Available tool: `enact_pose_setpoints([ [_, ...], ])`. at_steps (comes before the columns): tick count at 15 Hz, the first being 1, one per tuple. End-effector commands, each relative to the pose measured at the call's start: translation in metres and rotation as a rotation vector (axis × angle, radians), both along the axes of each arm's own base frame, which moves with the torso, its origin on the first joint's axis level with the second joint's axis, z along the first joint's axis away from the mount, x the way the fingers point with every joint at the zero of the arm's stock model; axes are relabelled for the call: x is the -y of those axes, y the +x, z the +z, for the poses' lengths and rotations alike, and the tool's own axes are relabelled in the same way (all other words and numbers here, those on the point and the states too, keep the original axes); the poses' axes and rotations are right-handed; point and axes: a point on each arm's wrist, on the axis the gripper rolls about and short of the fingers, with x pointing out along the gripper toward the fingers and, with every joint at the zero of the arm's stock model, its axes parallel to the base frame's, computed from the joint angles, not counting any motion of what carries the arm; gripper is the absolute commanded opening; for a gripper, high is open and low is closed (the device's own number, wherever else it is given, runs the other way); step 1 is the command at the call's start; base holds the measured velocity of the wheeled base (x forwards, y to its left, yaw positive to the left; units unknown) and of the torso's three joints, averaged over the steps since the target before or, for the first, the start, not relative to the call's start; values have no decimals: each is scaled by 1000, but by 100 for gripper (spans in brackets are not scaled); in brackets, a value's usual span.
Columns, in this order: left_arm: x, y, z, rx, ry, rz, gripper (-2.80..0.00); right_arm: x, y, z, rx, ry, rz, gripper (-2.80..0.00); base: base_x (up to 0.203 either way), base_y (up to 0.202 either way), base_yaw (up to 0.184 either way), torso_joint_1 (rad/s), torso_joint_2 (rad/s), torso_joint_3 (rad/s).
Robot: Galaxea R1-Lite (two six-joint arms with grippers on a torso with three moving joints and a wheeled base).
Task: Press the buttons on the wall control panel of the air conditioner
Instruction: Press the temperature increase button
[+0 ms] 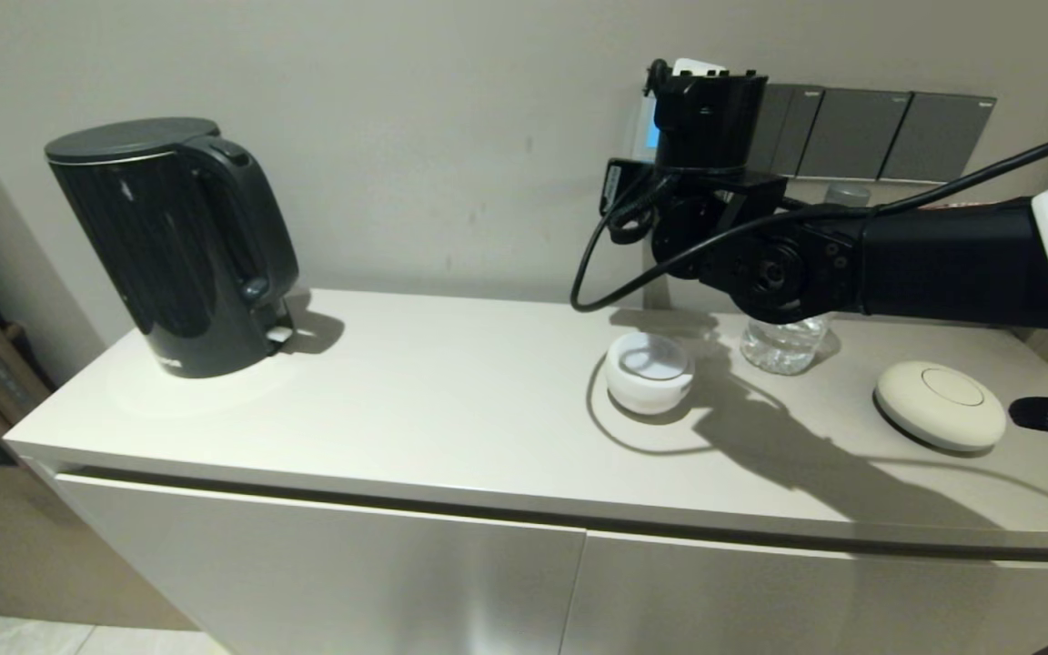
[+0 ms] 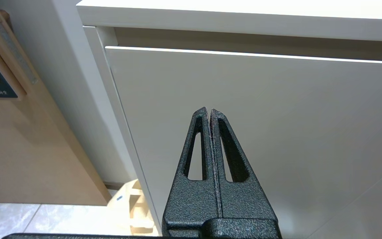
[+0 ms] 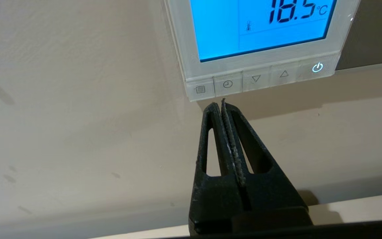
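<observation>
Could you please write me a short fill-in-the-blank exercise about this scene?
1. The control panel has a lit screen whose colour is ____.
2. The right end effector, fingers shut, points just below the button marked with a ____.
3. The row of buttons holds ____ buttons.
4. On the counter, the kettle is coloured ____.

Missing words: blue; clock; five; black

Air conditioner's wall control panel (image 3: 260,43): square, white-framed, flush on the beige wall. Screen lit bright blue, dark digits "18.5 °C". Only its upper part falls outside the right wrist view.

Buttons (image 3: 256,78): five flat pale keys in one row along the panel's lower edge, marked list, clock, down triangle, up triangle, power; the power symbol glows white.

Right pincer (image 3: 219,102): fingers pressed together, tips just under the clock key, at the panel's bottom edge; contact cannot be judged.
</observation>
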Motion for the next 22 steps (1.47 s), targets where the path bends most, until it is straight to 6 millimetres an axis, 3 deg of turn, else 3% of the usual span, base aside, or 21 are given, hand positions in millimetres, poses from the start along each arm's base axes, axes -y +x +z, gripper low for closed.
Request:
enact_pose_setpoints([
  [1, 0, 0, 0, 0, 0, 1, -280, 0, 3, -2, -3, -2, -5, -280, 0, 0, 0, 0, 0, 0],
  [22, 0, 0, 0, 0, 0, -1, -280, 2, 4, 1, 9, 4, -8, -280, 0, 0, 0, 0, 0, 0],
])
